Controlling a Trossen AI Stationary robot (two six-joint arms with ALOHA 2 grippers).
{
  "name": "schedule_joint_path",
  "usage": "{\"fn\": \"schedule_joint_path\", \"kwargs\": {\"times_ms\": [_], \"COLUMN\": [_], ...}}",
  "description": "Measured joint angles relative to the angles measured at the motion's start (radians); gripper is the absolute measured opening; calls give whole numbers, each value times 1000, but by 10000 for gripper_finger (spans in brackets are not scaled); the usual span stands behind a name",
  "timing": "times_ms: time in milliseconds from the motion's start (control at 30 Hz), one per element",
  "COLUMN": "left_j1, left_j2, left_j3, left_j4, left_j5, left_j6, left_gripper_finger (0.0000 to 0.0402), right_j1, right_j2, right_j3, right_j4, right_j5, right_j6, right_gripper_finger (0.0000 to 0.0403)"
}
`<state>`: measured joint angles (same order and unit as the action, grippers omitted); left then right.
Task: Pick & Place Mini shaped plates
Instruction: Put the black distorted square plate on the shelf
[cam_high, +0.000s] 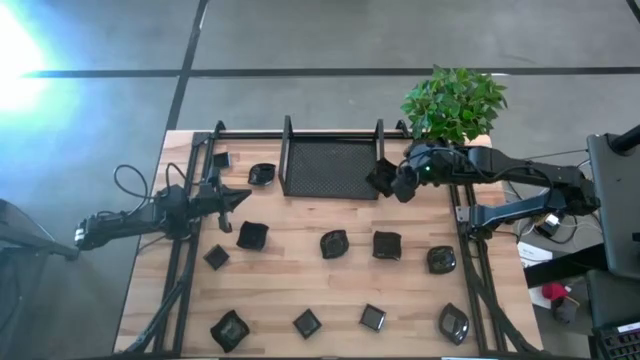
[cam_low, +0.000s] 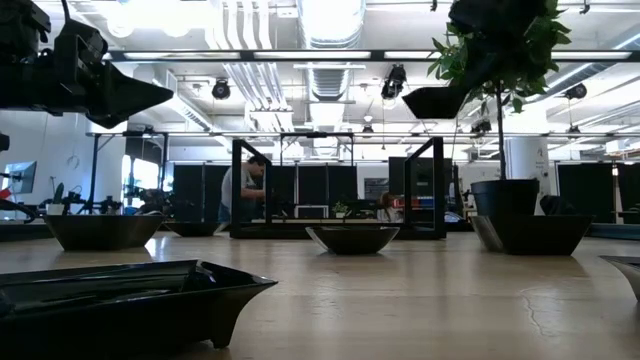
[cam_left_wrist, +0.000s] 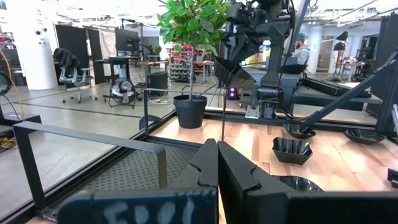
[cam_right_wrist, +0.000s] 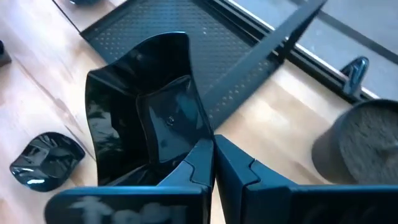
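Right claw (cam_high: 392, 180) pinching mini plate (cam_high: 380, 176) — beside mesh tray (cam_high: 330, 170)

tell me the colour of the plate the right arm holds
Glossy black plate, clearest in the right wrist view.

Small glossy black mini shaped plates (cam_high: 334, 243) lie scattered upright across the wooden desk (cam_high: 300, 280), well apart, in rough rows. One wavy-edged square plate (cam_right_wrist: 149, 127) is lifted and tilted, pinched by its rim beside the mesh tray's corner.

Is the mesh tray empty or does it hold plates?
Empty: the high view shows only bare mesh inside the mesh tray; the right end effector holds a plate beside it.
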<state>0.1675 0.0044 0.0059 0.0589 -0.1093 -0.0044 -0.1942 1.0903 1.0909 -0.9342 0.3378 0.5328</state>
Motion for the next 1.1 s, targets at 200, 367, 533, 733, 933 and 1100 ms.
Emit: {"fn": "schedule_joint_path", "kwargs": {"times_ms": [200, 367, 533, 733, 933, 1100], "left_j1": [-1, -1, 0, 0, 0, 1], "left_j2": [0, 0, 0, 0, 0, 0], "left_j3": [0, 0, 0, 0, 0, 0], "left_j4": [0, 0, -1, -1, -1, 0], "left_j5": [0, 0, 0, 1, 1, 2], "left_j6": [0, 0, 6, 6, 6, 7], "left_gripper_finger": [0, 0, 0, 0, 0, 0], "right_j1": [-4, -38, -96, -194, -253, -285], "right_j2": [105, 243, 352, 463, 552, 609], "right_j3": [76, 187, 313, 407, 445, 468], "right_j4": [107, 102, 103, 100, 101, 101], "right_j5": [-1, -3, -84, -198, -245, -245], "right_j6": [-96, -210, -311, -367, -403, -428], "right_gripper_finger": [8, 8, 8, 8, 8, 8]}}
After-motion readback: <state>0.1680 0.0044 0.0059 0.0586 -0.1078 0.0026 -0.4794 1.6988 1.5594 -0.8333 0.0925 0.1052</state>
